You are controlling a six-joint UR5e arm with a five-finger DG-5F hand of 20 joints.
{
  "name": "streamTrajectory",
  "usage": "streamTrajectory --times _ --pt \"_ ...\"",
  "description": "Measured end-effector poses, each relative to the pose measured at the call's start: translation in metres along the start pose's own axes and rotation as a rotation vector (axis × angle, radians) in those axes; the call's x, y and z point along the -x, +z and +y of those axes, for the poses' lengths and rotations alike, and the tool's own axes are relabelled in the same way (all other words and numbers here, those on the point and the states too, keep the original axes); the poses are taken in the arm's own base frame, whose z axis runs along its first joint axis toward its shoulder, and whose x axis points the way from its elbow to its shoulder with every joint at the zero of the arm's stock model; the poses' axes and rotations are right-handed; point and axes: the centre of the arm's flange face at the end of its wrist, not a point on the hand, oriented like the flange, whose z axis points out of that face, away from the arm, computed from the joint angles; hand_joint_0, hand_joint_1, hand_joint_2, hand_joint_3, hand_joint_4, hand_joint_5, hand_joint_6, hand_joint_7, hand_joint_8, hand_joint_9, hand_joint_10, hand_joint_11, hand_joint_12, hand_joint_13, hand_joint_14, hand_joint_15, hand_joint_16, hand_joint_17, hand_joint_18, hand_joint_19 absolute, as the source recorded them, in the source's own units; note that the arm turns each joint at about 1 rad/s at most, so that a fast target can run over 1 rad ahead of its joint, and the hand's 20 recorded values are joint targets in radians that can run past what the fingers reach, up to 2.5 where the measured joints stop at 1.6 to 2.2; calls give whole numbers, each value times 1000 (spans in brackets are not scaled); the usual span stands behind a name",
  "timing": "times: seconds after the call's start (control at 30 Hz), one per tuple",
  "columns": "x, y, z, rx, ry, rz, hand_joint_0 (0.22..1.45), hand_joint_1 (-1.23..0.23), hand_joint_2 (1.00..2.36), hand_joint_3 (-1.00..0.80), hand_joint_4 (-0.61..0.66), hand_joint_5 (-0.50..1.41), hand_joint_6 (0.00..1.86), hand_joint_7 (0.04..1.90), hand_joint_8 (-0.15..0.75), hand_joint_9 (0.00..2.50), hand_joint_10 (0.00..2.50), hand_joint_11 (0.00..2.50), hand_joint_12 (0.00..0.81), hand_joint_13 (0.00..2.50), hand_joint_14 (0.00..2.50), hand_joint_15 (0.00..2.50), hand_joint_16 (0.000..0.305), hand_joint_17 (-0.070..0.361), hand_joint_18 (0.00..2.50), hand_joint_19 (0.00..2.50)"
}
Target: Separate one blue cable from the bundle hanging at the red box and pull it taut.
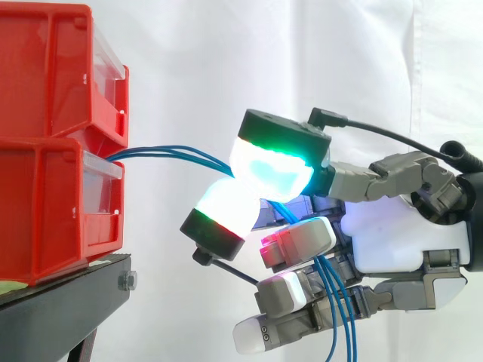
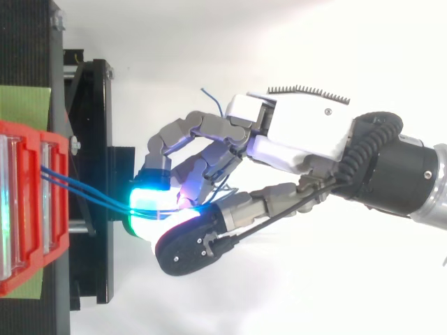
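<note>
robot hand (image 1: 392, 234) | white palm shell | grey finger links | fingertips (image 1: 275, 170) glowing cyan-green, black-capped

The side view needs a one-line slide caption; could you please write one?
The hand pinches blue cables between glowing pads, the strands arcing from the stacked red bins to the pinch.

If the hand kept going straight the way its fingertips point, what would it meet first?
The hand would likely reach the lower red bin first, at its front where the pinched blue cables emerge; the gap between looks free.
</note>
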Motion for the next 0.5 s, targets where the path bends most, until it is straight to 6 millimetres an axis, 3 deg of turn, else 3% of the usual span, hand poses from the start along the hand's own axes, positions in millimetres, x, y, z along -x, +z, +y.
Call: streamTrajectory --times 0.5 --pt "1 0 0 -1 -2 0 630 -886 1000 -500 95 -222 931 908 240 953 468 1286 314 1083 22 1093 28 64 637 369"
